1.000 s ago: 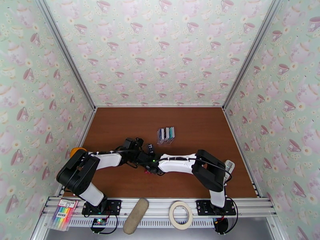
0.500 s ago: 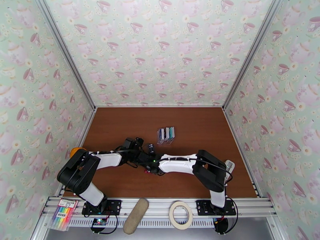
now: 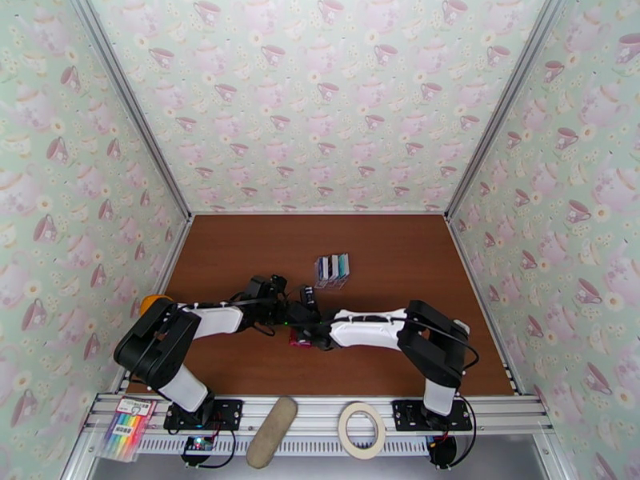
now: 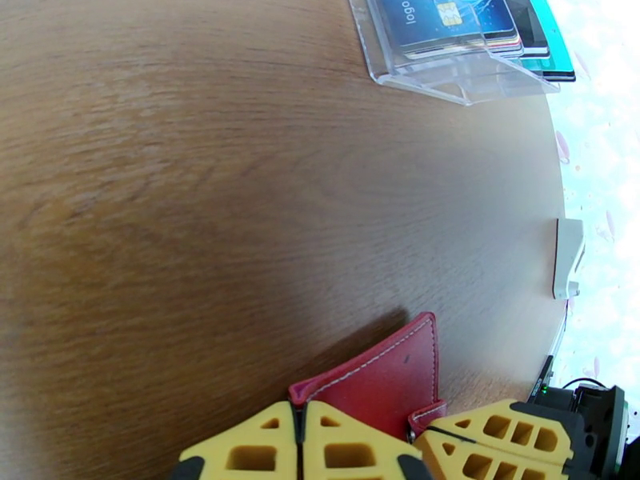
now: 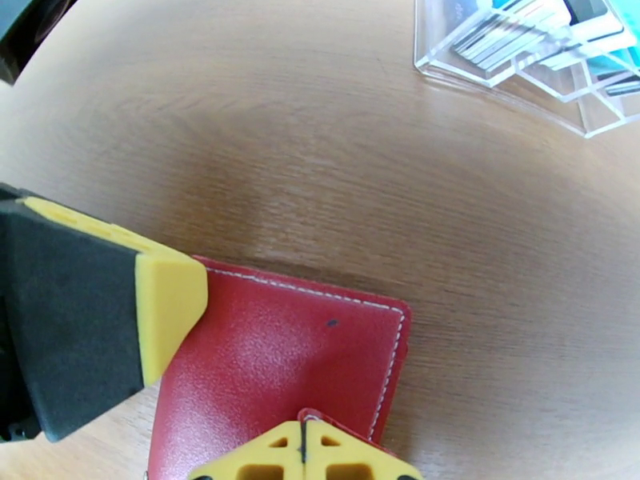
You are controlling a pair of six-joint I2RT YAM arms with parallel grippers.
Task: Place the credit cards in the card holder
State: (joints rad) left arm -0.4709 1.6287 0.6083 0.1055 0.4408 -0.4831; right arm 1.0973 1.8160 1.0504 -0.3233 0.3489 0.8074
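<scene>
**Two arms close on a red wallet.** The card holder (image 5: 280,354), a red stitched wallet folded closed, lies flat a little nearer than the middle of the worktop (image 3: 400,250), with both arms bent in over it. The right gripper (image 5: 304,451) has its jaws pressed together on the snap tab at the wallet's edge, a nub of red showing just above the yellow fingertips. The left gripper (image 4: 298,432) is likewise closed tight, its tips touching the opposite corner of the wallet. Whether any leather is pinched between them cannot be told from here.

The credit cards (image 4: 448,22), dark blue in front with black and teal behind, stand fanned in a clear plastic stand (image 4: 468,78) a short way beyond the wallet, toward the far edge. None looks to be in the wallet yet, and the job appears to be at the opening stage.

The wallet looks light and supple. It should bend rather than resist, and will likely skate on the smooth wood unless one side is pinned while the tab is pulled. The tab and the free edge of the flap look the best places to grip. The cards, thin, stiff and slick, are probably best taken by the upper edges that stick up out of the stand.

A roll of tape (image 3: 361,430) and a pack of coloured pens (image 3: 126,427) sit on the rail along the near edge.
</scene>
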